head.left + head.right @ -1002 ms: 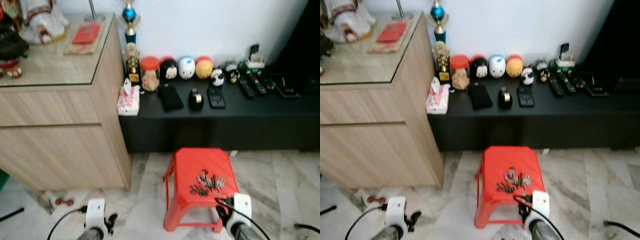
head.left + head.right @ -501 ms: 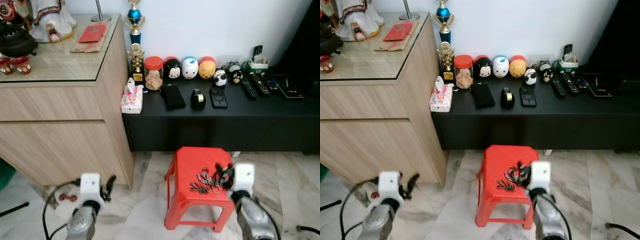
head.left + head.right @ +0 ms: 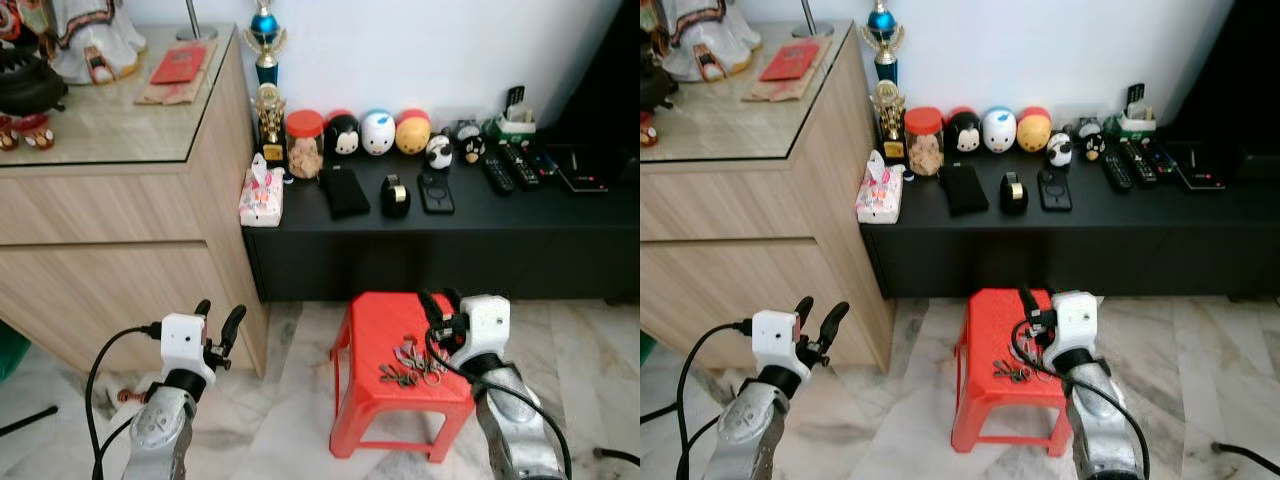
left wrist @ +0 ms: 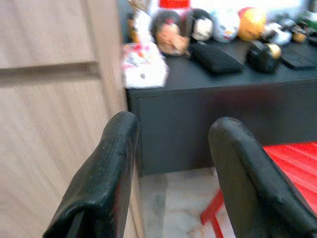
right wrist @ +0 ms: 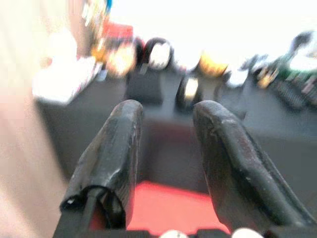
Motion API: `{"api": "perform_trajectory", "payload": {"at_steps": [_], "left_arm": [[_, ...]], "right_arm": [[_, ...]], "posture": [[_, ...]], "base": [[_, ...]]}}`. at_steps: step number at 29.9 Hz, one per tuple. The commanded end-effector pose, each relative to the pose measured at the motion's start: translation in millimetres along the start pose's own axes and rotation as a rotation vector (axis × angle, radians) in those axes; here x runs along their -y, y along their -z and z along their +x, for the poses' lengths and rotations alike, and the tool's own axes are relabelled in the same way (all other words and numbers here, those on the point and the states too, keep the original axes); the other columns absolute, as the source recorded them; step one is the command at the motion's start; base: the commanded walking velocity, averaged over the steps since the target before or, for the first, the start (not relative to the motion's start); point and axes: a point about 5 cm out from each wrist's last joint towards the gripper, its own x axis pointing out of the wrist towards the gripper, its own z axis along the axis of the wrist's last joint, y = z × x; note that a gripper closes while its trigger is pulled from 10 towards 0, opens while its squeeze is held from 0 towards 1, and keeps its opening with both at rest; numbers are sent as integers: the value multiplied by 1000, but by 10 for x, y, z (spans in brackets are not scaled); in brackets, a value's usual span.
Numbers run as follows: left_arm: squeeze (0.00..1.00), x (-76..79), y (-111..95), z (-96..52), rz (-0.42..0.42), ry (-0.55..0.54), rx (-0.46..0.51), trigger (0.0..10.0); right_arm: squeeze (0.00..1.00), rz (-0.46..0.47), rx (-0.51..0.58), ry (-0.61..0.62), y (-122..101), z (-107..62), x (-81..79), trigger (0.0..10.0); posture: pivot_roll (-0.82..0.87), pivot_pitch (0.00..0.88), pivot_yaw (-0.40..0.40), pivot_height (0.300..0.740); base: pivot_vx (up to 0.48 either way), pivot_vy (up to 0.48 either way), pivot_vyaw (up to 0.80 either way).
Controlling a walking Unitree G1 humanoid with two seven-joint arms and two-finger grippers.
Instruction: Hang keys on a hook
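Resting place of the keys (image 3: 413, 364): loose bunch on top of the red stool (image 3: 372, 390), toward its right half, at about 6 o'clock in the head view.
Right gripper (image 3: 438, 303): held over the stool's back edge at 1 o'clock from the keys, fingers parted with a clear gap, grasping nothing, apart from the bunch.
Left gripper (image 3: 218, 320): raised at 8 o'clock in the head view, beside the wooden cabinet (image 3: 120, 250), fingers spread, empty.
Black low shelf (image 3: 450, 225): behind the stool at 12 o'clock, carrying round toy figures (image 3: 378, 133), a jar (image 3: 303, 146), remotes (image 3: 515, 165).
Floor (image 3: 290, 420): pale marble tiles.
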Motion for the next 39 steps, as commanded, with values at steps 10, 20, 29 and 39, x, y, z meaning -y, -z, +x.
{"api": "perform_trajectory", "payload": {"at_steps": [10,20,29,39], "left_arm": [[0,-77,-166,-67,-6,-106,37,10000],[0,-117,-139,-36,-11,-121,5,10000],[0,-11,-109,-89,-21,-57,-14,10000],[0,-22,-107,-77,-31,-63,-24,10000]], "right_arm": [[0,88,18,259,-48,-193,223,10000],[0,72,-52,205,50,-218,142,10000],[0,79,-53,193,45,-223,122,10000],[0,74,-62,176,35,-173,90,10000]], "posture": [[-142,23,-32,740],[-155,22,-17,740],[-153,4,-5,740],[-149,14,-6,740]], "base": [[0,0,0],[0,0,0],[0,0,0],[0,0,0]]}}
